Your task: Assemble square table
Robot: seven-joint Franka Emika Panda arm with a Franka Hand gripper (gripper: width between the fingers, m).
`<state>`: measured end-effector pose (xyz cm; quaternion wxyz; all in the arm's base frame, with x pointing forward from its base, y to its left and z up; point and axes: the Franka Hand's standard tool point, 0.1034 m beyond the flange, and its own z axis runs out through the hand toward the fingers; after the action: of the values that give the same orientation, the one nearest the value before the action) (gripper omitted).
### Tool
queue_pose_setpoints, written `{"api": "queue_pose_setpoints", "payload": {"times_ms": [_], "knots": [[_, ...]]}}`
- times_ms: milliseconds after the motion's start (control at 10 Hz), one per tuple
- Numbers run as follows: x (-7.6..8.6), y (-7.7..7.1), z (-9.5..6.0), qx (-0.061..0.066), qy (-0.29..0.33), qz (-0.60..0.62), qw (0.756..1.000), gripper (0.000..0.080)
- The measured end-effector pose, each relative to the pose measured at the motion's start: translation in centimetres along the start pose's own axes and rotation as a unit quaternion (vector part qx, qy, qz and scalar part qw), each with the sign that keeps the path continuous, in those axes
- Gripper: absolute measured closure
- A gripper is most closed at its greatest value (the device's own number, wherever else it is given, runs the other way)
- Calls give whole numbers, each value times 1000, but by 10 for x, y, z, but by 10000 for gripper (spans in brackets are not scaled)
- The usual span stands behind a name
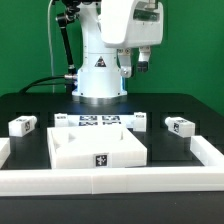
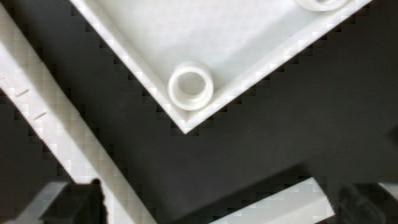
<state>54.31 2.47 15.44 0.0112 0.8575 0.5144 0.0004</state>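
Observation:
The square table's white tabletop (image 1: 97,147) lies flat in the middle of the black table, rimmed underside up, with a tag on its front edge. The wrist view shows one corner of the tabletop (image 2: 214,40) with a round socket (image 2: 191,86) in it. Two short white legs lie apart from it, one leg (image 1: 22,125) at the exterior view's left and one leg (image 1: 180,126) at its right. My gripper (image 1: 140,67) hangs high above the table, right of the robot base, open and holding nothing. In the wrist view the gripper (image 2: 214,212) has dark fingertips (image 2: 50,204) at the frame's edge.
The marker board (image 1: 100,121) lies behind the tabletop, in front of the robot base (image 1: 98,75). A long white border wall (image 1: 110,181) runs along the front and up both sides. The wall (image 2: 39,110) passes close beside the tabletop corner.

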Motion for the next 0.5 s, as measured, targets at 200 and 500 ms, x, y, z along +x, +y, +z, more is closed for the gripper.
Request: {"api": "queue_pose_setpoints", "payload": {"times_ms": [200, 500], "knots": [[0, 0, 0, 0, 0, 0, 1000, 150], [0, 0, 1, 1, 0, 0, 1000, 150]]}}
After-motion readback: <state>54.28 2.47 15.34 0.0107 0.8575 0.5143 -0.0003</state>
